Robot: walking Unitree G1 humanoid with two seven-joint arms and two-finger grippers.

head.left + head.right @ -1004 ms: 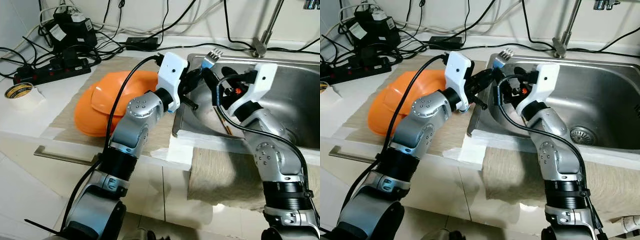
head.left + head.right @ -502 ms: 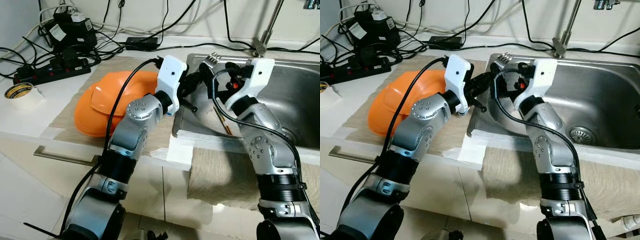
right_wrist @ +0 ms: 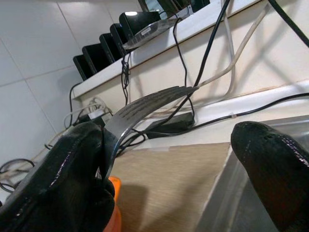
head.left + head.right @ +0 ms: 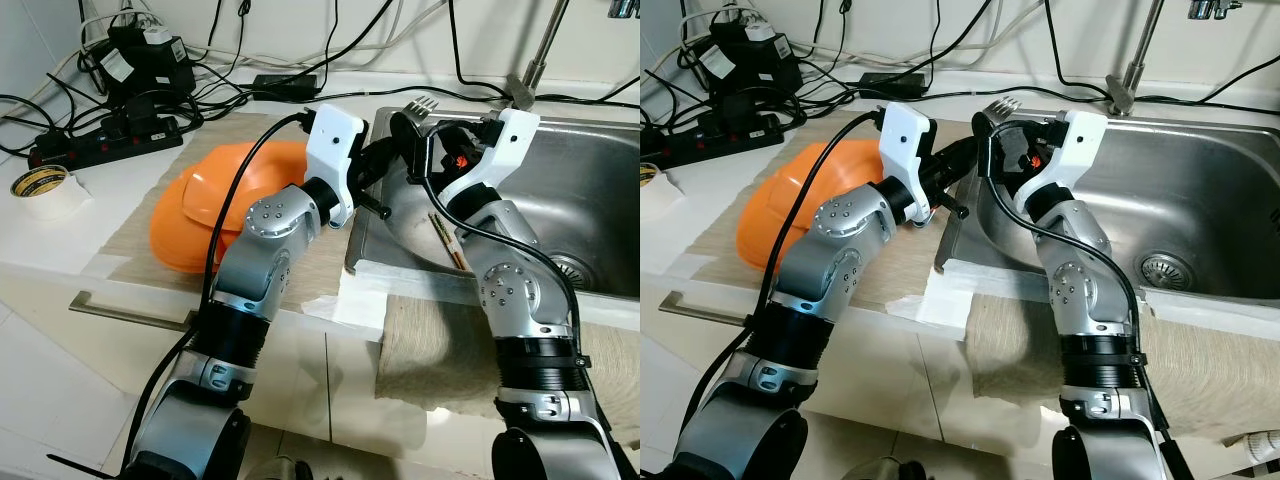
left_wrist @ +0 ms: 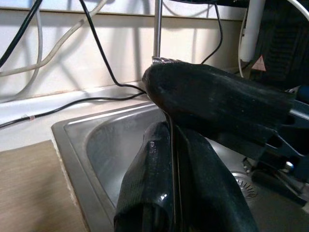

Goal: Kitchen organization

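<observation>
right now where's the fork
The fork is up over the sink's left rear corner, between the left gripper and right gripper, tines up.

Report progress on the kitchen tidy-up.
Done: the fork is up out of the sink, above its left edge. In hand: the left gripper is shut on the handle, and the right gripper is open beside the tines. Left: putting the fork away, and probably the chopsticks lying in the sink.
</observation>
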